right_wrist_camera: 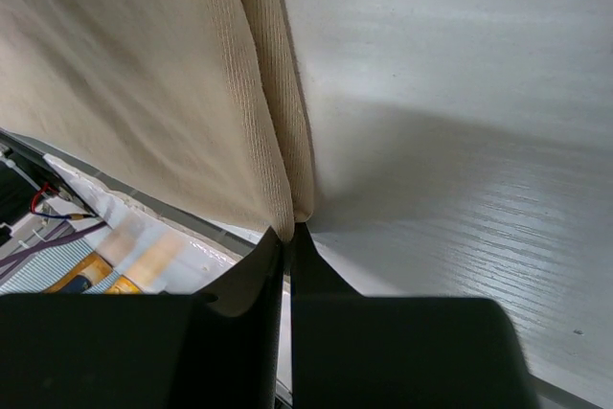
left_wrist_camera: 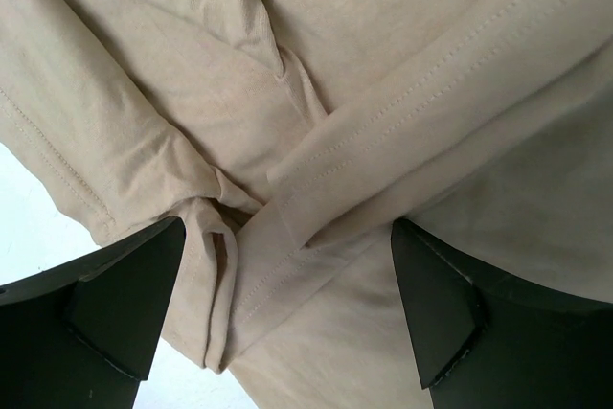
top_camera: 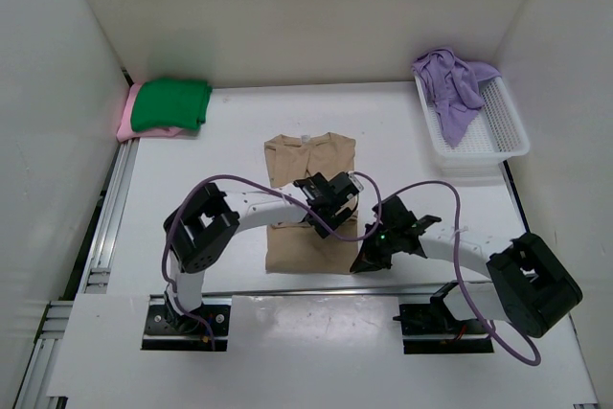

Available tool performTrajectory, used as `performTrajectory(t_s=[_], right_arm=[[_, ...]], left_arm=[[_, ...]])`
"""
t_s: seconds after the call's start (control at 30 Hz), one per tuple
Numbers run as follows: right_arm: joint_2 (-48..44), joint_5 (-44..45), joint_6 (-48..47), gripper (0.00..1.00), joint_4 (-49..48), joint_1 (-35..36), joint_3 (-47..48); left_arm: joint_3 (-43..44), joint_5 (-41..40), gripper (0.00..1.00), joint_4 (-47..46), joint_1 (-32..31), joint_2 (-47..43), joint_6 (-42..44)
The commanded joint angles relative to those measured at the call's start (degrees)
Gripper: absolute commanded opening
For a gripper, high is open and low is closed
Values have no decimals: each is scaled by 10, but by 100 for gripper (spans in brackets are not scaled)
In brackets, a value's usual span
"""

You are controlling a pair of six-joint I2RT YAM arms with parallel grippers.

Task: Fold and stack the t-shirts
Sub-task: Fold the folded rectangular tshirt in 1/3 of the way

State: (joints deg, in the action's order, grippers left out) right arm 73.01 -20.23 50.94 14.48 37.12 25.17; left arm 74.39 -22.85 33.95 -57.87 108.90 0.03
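Right wrist view: your right end effector (right_wrist_camera: 287,235) is pressed together, pinching the tan shirt (right_wrist_camera: 144,74) edge at its tips, probably to lift the hem for a fold. Your left end effector (left_wrist_camera: 287,299) hangs spread, the shirt just below it, holding nothing.

The left hand (top_camera: 337,191) covers the middle of the tan shirt (top_camera: 308,155). The green shirt (top_camera: 170,105) hides most of the pink shirt (top_camera: 127,125).

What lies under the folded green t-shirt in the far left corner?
A pink t-shirt lies under the green t-shirt; only its left and near edges show. The rest is covered, so its fold cannot be judged.
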Motion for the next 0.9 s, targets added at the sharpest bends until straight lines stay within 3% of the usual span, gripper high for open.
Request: performTrajectory(t_s=[0.0,0.3,0.7,0.87], right_arm=[[-7,27,-1,0,27,2,-15],[-12,38,-7,0,34,2,-15],[-24,43,-7,0,49,2,-21],[-31,48,-7,0,49,2,-27]], left_arm=[[6,-28,100,-11,0,7,0],[-1,37,100,12,6,-38,0],[32,-17,100,19,43,14,0],[85,-50,100,19,63,32,0]])
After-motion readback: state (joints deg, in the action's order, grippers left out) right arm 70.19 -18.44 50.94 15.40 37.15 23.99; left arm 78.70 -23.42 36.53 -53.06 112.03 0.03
